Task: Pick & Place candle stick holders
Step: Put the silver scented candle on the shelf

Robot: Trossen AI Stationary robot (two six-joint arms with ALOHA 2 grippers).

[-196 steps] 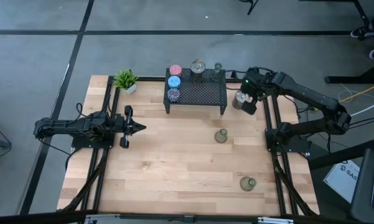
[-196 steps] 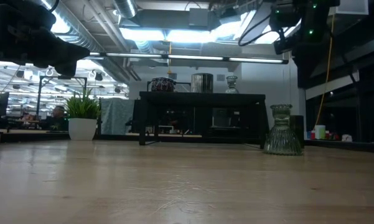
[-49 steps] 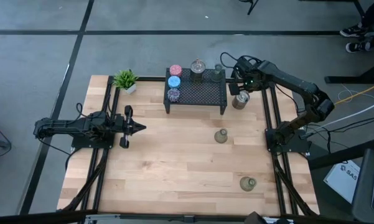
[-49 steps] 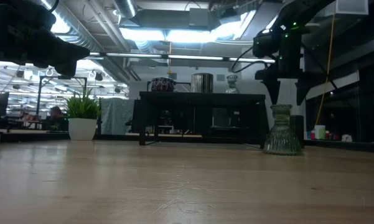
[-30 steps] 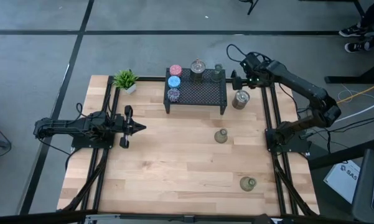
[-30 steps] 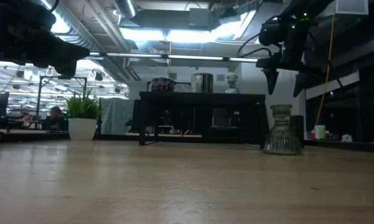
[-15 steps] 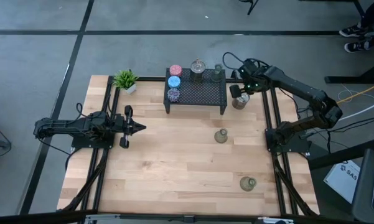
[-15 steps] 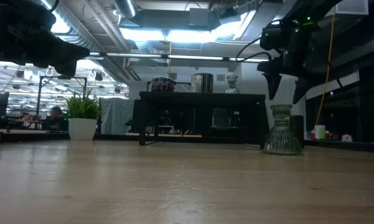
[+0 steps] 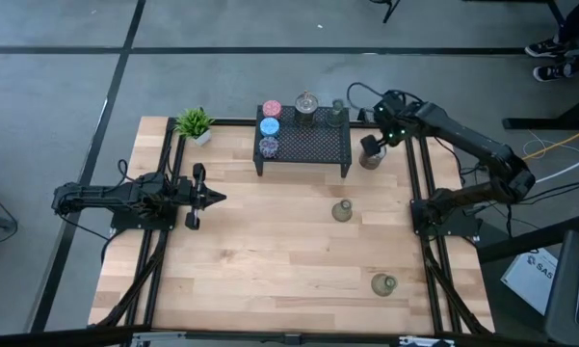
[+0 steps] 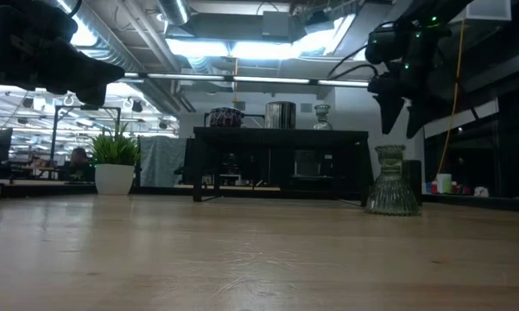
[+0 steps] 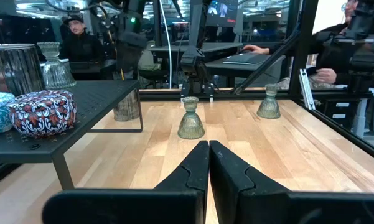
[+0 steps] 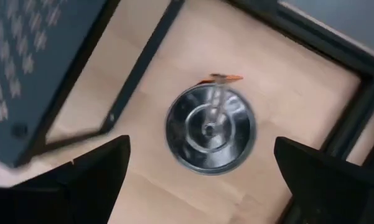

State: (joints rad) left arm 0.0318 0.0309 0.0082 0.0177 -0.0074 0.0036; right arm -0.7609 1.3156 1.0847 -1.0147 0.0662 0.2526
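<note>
Nearest on the tabletop (image 9: 270, 251), a clear glass holder (image 9: 383, 284) stands at the near right; a second glass holder (image 9: 342, 211) stands mid-right. The left gripper (image 9: 218, 198), fingers pressed together and empty, waits at the left side. Farther back, the right gripper (image 9: 370, 146) hangs with fingers spread wide directly above a silver holder (image 12: 210, 129) standing just right of the black rack (image 9: 308, 145) (contact appears absent, though the view is blurred). Pink, blue, speckled, silver and glass holders sit on the rack.

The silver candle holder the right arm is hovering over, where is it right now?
In the high view the silver candle holder stands on the table just right of the black mesh rack, directly under the open right tool.
</note>
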